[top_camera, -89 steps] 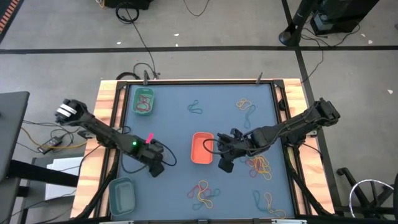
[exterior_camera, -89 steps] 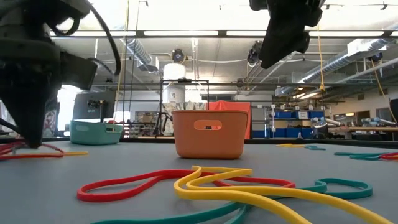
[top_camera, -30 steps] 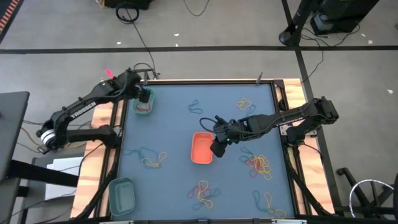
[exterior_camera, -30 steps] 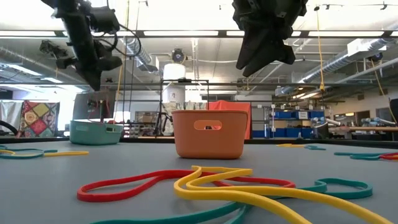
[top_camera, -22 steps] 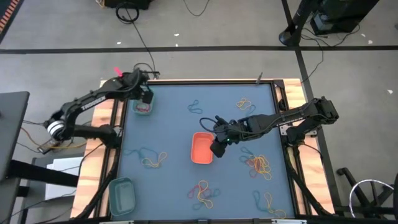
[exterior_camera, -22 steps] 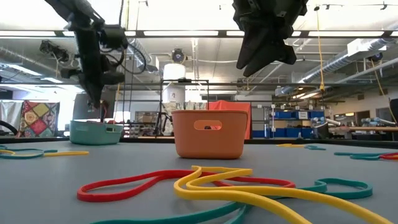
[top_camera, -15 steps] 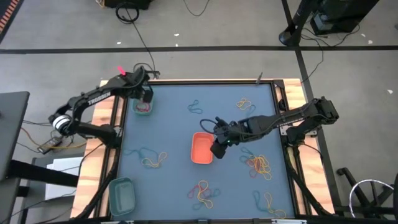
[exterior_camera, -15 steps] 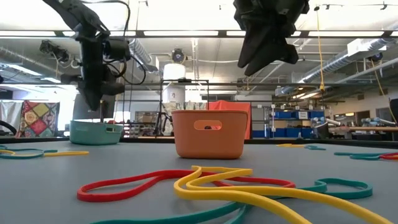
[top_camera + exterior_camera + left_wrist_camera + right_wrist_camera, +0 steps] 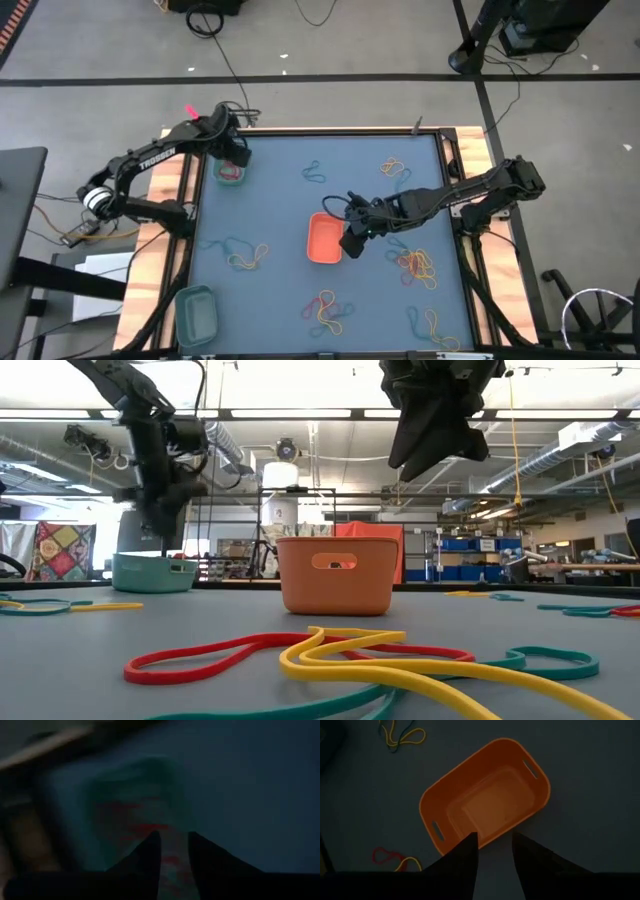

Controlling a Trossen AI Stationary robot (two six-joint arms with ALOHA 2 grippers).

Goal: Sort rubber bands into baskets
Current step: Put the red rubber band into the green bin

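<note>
Left gripper (image 9: 236, 157) over green basket (image 9: 231, 172), fingers narrowly parted; red band possibly just dropped, view blurred. Right gripper (image 9: 352, 243) empty, narrow gap, beside orange basket (image 9: 324, 238); drop to be confirmed before retreat

On the worktop (image 9: 280, 210), one basket (image 9: 324, 238) sits near the middle, a second basket (image 9: 230, 166) at the far left corner, a third basket (image 9: 196, 313) at the near left corner. The right end effector (image 9: 352, 243) hangs just right of the middle basket; the left end effector (image 9: 236, 155) hangs over the far-left one, which holds rubber bands (image 9: 232, 171). Other band clusters (image 9: 415, 265) lie scattered right, near and left of the middle basket.
</note>
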